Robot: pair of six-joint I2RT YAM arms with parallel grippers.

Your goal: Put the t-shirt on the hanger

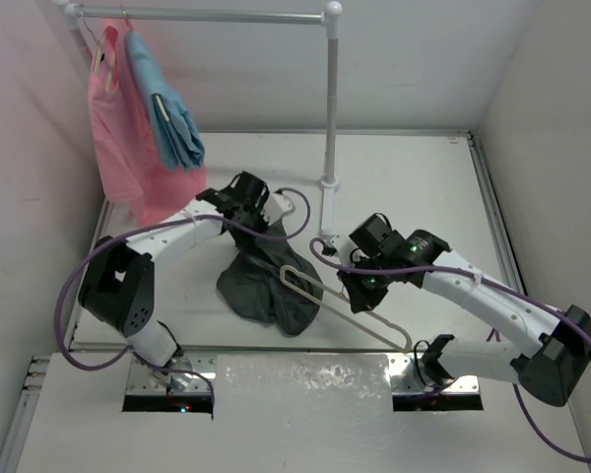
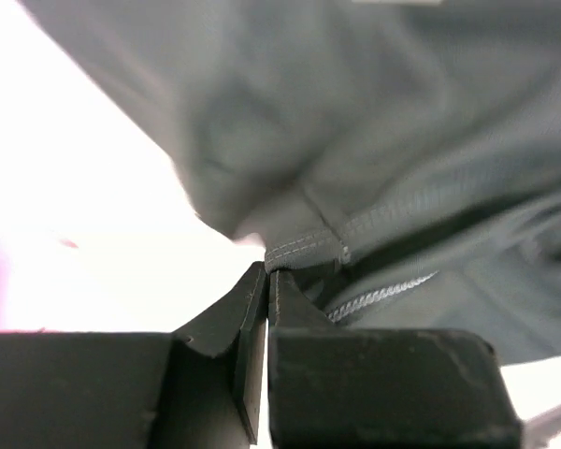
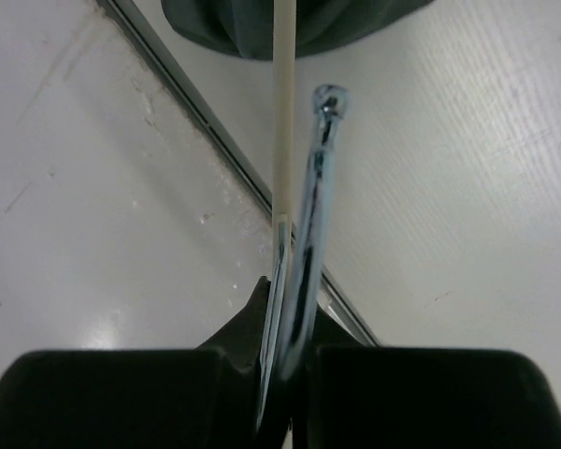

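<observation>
A white table (image 1: 414,177) fills a corner between plain pale walls (image 1: 424,59), evenly lit. At the back stands a grey metal rail (image 1: 227,15) on a post (image 1: 331,99); a pink garment (image 1: 118,148) and a light blue garment (image 1: 177,128) hang at its left end.

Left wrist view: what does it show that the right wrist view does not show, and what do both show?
Only the left wrist view: the left claw, shut, with its tips right at the stitched hem of the t-shirt. Only the right wrist view: the right claw, shut on the shiny metal end of the hanger. Both: the dark t-shirt and the white table.
</observation>
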